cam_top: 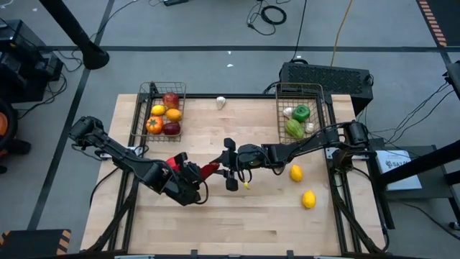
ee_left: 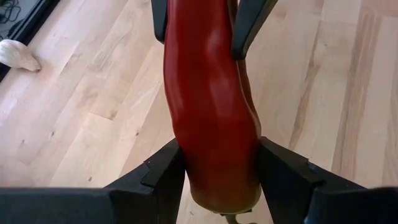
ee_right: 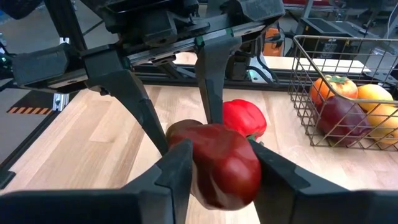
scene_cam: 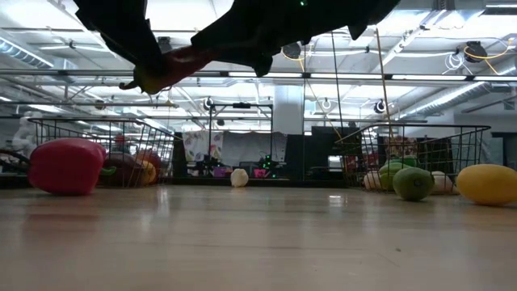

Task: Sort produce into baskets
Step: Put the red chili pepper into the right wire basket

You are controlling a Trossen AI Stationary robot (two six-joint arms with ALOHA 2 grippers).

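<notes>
handing over mid-air: i have the left pincer [cam_top: 203,173] and right pincer [cam_top: 228,167] both clamped on the dark red chili [cam_top: 210,170] above the table [cam_top: 237,216]. next, one pincer must release.

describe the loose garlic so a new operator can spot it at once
Start at the table's far edge, in the gap between the two wire baskets. The garlic lies there alone on bare wood, nearer the fruit-filled left basket. It is the only white piece outside a basket; the other loose pieces are yellow or red.
</notes>
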